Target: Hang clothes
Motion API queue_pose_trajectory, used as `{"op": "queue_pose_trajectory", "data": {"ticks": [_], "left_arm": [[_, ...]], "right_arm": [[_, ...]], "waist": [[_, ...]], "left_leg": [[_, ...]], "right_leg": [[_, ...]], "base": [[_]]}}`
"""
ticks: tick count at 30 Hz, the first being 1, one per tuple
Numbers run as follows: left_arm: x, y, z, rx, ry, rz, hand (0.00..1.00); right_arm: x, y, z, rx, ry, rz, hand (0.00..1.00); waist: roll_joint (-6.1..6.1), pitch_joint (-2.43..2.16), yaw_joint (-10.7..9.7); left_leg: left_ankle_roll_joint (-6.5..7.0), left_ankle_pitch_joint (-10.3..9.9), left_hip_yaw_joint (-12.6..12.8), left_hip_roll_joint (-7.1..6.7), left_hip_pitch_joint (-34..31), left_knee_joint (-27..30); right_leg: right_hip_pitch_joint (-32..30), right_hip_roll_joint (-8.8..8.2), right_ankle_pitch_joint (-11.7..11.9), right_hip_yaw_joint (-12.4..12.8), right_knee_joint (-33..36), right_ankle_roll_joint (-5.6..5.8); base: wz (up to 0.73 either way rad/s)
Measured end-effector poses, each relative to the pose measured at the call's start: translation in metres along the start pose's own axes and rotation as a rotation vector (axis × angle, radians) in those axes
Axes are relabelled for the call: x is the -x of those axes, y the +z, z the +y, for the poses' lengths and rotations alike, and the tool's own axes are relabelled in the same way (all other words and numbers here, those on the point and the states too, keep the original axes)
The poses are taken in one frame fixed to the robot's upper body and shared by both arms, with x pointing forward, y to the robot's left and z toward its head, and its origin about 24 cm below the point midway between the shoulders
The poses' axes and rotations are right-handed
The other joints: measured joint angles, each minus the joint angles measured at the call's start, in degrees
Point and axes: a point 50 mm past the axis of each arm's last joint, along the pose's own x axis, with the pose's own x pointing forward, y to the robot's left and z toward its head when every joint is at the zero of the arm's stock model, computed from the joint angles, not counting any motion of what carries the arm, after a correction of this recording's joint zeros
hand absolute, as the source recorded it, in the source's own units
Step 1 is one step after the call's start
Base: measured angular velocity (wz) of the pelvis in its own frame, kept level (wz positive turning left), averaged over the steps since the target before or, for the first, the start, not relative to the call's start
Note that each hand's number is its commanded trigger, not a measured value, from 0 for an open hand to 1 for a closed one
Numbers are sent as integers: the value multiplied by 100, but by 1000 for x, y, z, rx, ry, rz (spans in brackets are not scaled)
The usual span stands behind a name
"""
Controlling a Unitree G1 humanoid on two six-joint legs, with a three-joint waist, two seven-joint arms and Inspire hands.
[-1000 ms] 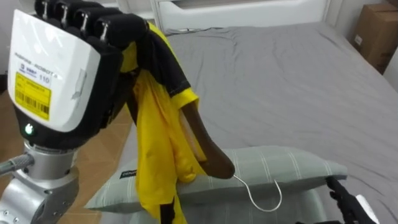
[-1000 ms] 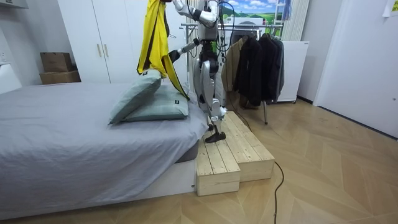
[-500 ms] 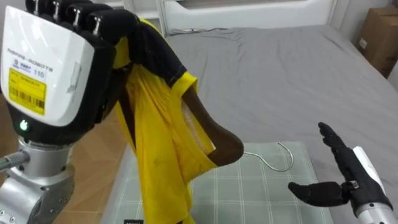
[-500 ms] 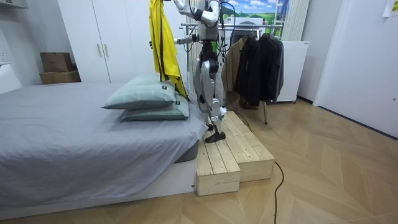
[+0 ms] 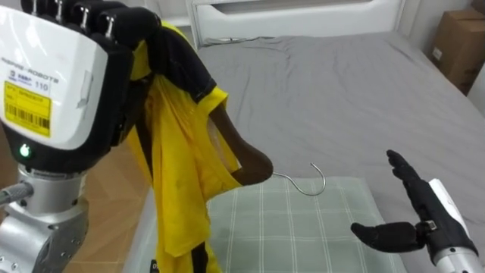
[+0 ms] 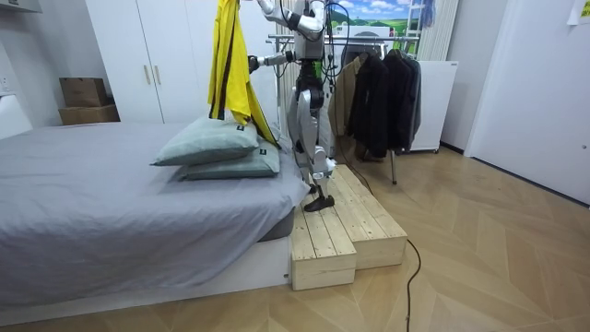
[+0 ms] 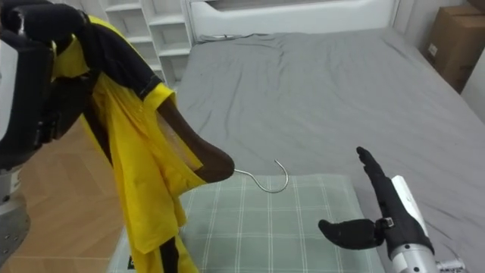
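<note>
A yellow garment point(image 5: 178, 182) with black trim hangs from my left hand point(image 5: 61, 83), which is raised high at the left with its fingers curled over the black collar. A brown wooden hanger point(image 5: 242, 155) sticks out of the garment, its metal hook point(image 5: 307, 182) pointing right above the pillow. My right hand point(image 5: 417, 216) hovers open at the lower right, apart from the hook, fingers straight and thumb spread. In the room view the garment point(image 6: 226, 65) dangles over the pillows beside the bed.
A green checked pillow point(image 5: 303, 227) lies below on the grey bed point(image 5: 341, 91). A cardboard box point(image 5: 458, 38) stands at the far right. I stand on a wooden platform point(image 6: 346, 231) by the bed; a rack of dark coats point(image 6: 378, 83) is behind me.
My right hand rose into view and now holds still. The garment swung, and the hanger's hook moved up and left. The upper pillow dropped flat.
</note>
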Motion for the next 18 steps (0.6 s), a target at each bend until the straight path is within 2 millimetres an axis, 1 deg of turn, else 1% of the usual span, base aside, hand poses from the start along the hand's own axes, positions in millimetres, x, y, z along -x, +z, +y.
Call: {"op": "queue_pose_trajectory", "data": {"ticks": [3,5,6,8,12,18], "left_arm": [[1,0,-2,1,-13,16,100],[1,0,-3,-1,-21,24,100],[2,1,-4,5,-25,23,100],[2,4,-6,19,-31,15,100],[3,8,-7,35,-34,9,100],[4,16,-11,71,-35,-3,100]], "right_arm": [[0,-1,3,-55,38,8,0],[0,0,7,-152,63,9,0],[0,1,12,-206,83,7,0],[0,2,20,-243,131,3,0],[2,5,38,-248,244,-3,0],[2,9,49,-284,309,-15,0]], "waist": [[1,-1,17],[1,-1,17],[3,-1,23],[5,0,32],[13,7,81],[24,13,197]], "left_leg": [[0,0,-7,6,44,-1],[-1,-1,-5,19,62,-1],[-1,-1,-9,26,72,-2],[-2,-2,-12,31,83,-3],[-1,-3,-12,18,97,-17],[17,-15,-49,0,42,-46]], "right_leg": [[48,0,1,0,3,-2],[83,-1,1,-3,-13,-2],[95,-3,1,-2,-13,-2],[120,-4,0,0,-16,-1],[113,0,7,1,-18,8],[49,2,15,-33,-14,14]], "base": [[0],[0],[0],[0],[0],[2]]}}
